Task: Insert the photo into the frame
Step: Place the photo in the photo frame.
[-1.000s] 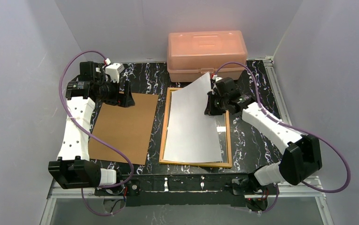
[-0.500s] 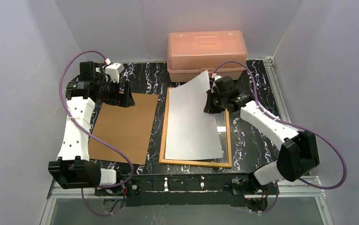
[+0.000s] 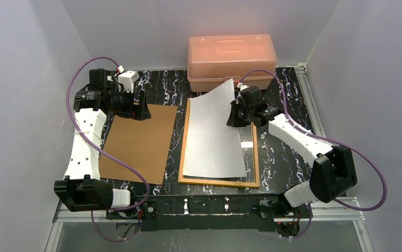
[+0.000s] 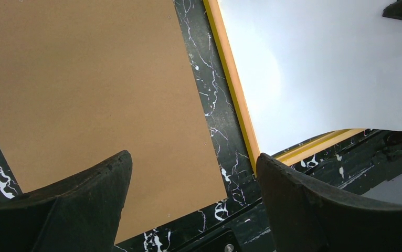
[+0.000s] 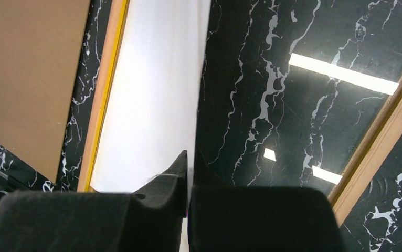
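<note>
Nudged the photo (image 3: 212,136) leftward since a moment ago; holds it white side up across the frame (image 3: 214,183), right edge lifted, clamped in the right gripper (image 3: 232,119). Left gripper (image 3: 141,111) fingers spread, empty, above brown board (image 3: 136,144).

The right hand (image 5: 190,160) pinches the edge of the photo (image 5: 151,94), its fingers closed on the white sheet. The yellow-orange border of the frame (image 5: 107,79) runs just left of the photo, and a brown board (image 5: 25,73) lies further left on the black marbled table (image 5: 398,220).
</note>
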`<action>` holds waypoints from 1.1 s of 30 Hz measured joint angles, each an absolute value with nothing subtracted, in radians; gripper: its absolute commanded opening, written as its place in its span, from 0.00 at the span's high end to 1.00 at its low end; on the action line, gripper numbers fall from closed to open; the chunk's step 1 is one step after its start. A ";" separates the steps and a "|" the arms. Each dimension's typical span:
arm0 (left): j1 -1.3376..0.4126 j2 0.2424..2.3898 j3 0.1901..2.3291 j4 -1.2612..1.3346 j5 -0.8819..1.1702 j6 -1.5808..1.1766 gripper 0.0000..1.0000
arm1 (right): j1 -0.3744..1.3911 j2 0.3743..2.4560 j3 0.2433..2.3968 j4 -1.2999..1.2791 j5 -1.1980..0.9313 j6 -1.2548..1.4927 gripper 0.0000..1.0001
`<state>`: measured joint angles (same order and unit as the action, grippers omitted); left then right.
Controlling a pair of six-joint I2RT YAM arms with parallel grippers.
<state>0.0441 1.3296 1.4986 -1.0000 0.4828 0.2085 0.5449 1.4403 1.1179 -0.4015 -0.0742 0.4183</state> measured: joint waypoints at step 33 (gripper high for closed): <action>0.044 1.330 1.501 -1.011 0.487 0.205 0.14 | 0.545 1.497 1.109 -0.451 -0.059 0.371 0.09</action>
